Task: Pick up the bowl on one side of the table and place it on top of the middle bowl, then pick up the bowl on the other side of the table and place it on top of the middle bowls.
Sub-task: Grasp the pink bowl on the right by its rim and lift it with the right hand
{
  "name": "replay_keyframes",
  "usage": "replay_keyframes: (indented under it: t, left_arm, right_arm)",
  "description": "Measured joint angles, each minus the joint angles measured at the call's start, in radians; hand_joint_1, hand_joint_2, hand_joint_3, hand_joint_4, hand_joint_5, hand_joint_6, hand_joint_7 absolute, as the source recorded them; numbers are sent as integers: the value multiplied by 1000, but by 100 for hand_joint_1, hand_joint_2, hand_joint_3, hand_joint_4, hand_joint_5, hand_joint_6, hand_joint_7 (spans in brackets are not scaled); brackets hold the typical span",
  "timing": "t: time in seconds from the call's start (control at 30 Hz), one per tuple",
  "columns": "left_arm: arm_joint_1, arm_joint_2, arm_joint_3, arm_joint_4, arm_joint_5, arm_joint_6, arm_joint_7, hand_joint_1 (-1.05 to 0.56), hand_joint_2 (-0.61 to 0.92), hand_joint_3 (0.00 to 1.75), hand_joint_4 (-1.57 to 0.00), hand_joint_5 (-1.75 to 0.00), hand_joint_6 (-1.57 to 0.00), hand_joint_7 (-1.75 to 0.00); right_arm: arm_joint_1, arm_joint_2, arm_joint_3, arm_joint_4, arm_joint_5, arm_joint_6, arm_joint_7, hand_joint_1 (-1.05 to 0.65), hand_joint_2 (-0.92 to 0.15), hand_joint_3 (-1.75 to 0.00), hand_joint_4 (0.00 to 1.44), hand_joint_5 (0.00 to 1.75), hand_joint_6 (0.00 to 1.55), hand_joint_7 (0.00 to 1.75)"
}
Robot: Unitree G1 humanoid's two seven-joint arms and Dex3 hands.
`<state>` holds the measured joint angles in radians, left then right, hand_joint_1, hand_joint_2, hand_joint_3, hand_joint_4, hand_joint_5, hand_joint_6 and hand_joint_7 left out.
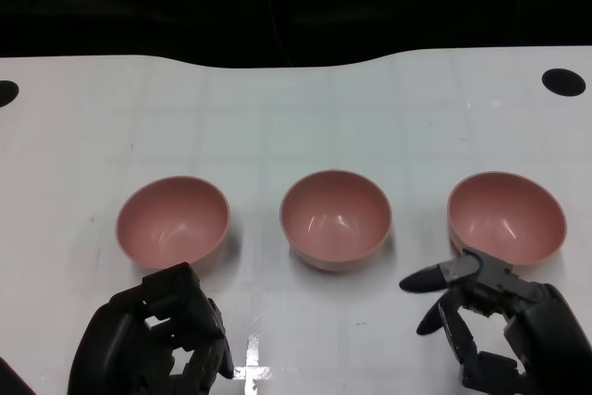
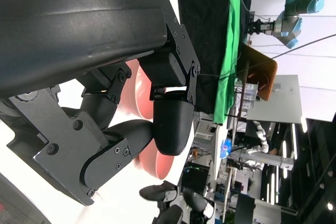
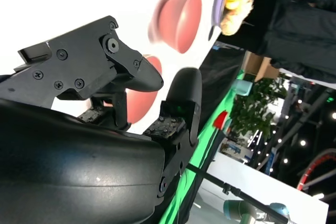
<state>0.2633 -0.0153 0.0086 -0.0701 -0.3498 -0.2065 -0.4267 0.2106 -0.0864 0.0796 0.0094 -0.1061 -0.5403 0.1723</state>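
Across the white worktop [image 1: 296, 108] three pink bowls stood in a row, well apart: the left bowl [image 1: 173, 222], the middle bowl [image 1: 335, 218] and the right bowl [image 1: 506, 216], none stacked. The right hand [image 1: 504, 326] hung just before the right bowl, fingers [image 1: 433, 277] spread and empty; the left hand [image 1: 157, 335] looked curled in, holding nothing. A good lift, I judged, would need the fingers over that near rim, gripping firmly and keeping the bowl level.

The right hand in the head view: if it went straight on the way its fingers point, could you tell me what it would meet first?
Most likely the middle pink bowl. The right hand, holding nothing with fingers apart, sits just short of the right bowl's near rim, fingers pointing left, away from it. Height is unclear, so it might pass over the middle bowl's rim.
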Motion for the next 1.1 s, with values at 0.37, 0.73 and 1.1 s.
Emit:
replay_keyframes:
  t: [0.37, 0.73, 1.1]
  left_arm:
    - [0, 0, 0, 0, 6, 0, 0, -47, 30, 128, -91, -164, -90, -134]
    - [0, 0, -1, 0, 2, 0, -1, -48, 32, 124, -89, -169, -89, -138]
    - [0, 0, -2, 3, 1, 0, -4, -49, 35, 120, -87, -171, -85, -143]
  right_arm:
    - [12, -18, -3, -70, -169, 54, -106, -60, -84, -8, 0, 107, 2, 68]
    - [7, -52, -29, -113, -318, 108, -201, -73, -83, -1, 0, 88, 0, 50]
    - [2, -83, -31, -175, -481, 170, -251, -77, -83, -1, 0, 78, 0, 46]
